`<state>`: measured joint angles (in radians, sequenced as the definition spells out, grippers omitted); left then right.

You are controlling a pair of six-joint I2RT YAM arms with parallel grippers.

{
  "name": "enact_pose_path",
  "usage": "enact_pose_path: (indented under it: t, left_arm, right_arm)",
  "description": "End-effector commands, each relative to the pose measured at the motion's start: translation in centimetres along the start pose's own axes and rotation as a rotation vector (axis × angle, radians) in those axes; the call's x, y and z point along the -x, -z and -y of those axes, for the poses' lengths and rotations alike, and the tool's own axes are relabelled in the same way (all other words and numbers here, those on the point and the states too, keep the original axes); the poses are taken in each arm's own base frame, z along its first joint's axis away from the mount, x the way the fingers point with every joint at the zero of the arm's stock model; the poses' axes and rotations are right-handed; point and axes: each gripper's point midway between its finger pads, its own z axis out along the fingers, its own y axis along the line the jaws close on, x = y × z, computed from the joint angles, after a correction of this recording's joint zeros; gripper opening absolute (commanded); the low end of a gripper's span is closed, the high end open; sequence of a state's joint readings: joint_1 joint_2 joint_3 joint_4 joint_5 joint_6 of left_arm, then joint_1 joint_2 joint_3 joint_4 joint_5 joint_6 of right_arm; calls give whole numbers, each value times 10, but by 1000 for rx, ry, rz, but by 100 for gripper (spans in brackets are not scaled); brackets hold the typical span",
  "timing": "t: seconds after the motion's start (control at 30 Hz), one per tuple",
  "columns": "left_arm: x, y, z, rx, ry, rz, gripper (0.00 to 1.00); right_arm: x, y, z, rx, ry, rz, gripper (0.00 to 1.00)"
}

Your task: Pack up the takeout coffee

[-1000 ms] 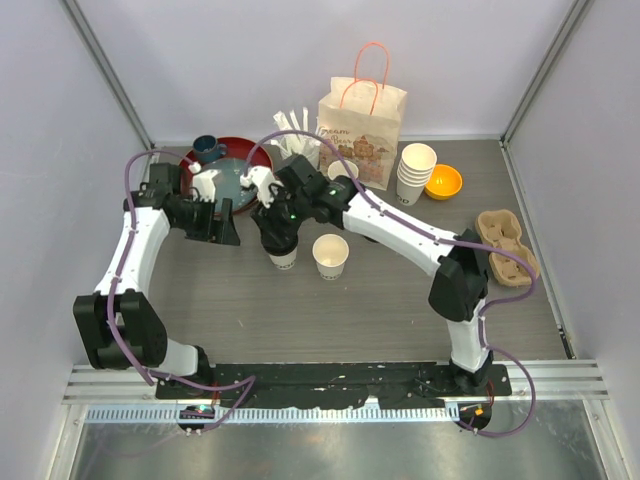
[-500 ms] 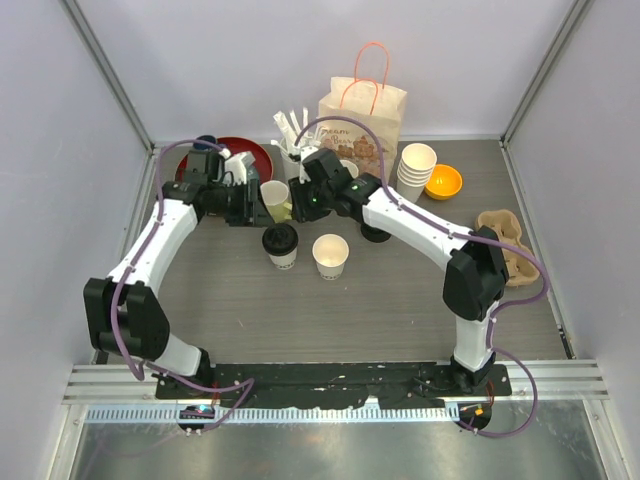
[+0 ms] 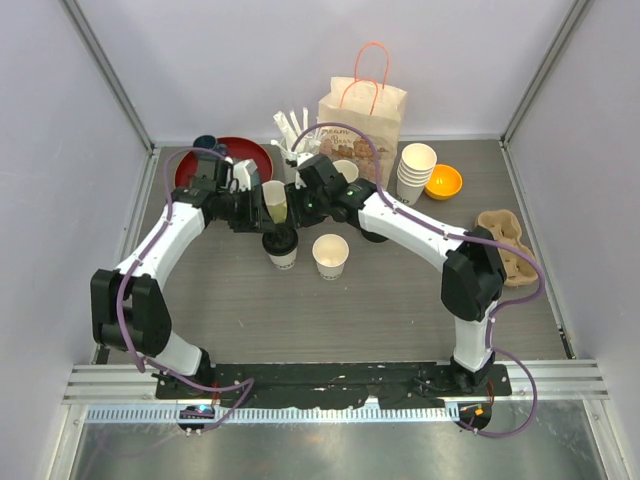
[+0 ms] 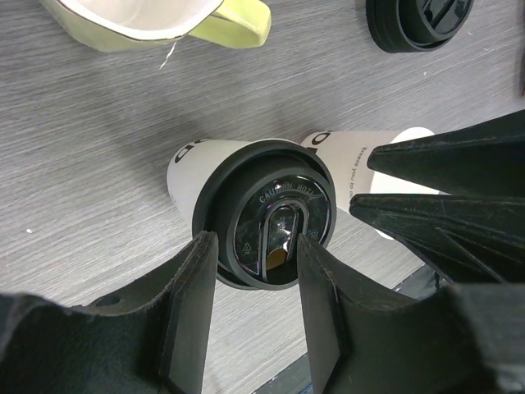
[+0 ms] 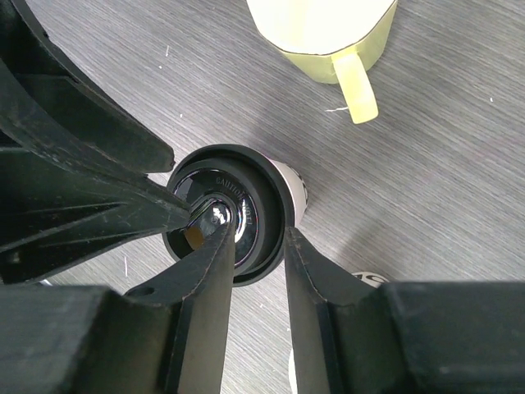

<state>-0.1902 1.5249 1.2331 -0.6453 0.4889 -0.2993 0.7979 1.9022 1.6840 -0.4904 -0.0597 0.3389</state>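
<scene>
1. Left gripper [image 4: 256,246]: poised right above the cream-white paper cup with round black plastic lid [image 4: 275,220], jaws part-way apart, clamping nothing.
2. Right gripper [image 5: 258,232]: same story from the opposite side, jaws narrowly parted over the same lid, nothing between them.
3. Cup upright mid-table, on the near side of the yellow-green ceramic mug [image 5: 324,25], just beside an open, lidless cream-white paper cup [image 3: 331,255]; loose round black plastic lid [image 4: 418,20] lying flat nearby.
4. Handling, as a guess: light, thin-walled, easily crushed or tipped; lid only snapped on, glossy, likely slippery. Best taken gently around the paper wall under the rim, never lifted by the lid.
5. Probably bound for the brown moulded-pulp cup carrier [image 3: 505,245] at the right edge or the printed paper bag with orange handles [image 3: 362,120] at the back, both well apart from the cup.
6. Hard to make out: full or empty, impossible to say; cup wall mostly hidden under lid and fingers in both wrist views; gap between fingertips and lid unclear, contact not ruled out.
</scene>
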Motion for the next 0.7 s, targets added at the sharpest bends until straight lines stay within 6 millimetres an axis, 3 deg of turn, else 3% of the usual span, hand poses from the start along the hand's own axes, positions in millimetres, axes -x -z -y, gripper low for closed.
enact_pose_path:
  t: [0.0, 0.37, 0.67]
  left_arm:
    - [2, -5, -3, 9, -16, 26, 47]
    - [-5, -12, -3, -15, -2, 6, 43]
    - [-18, -23, -10, -17, 28, -31, 40]
  right_arm:
    - [3, -5, -14, 60, -8, 15, 34]
    - [-15, -16, -14, 75, -18, -32, 28]
    - [-36, -24, -3, 53, -30, -79, 22]
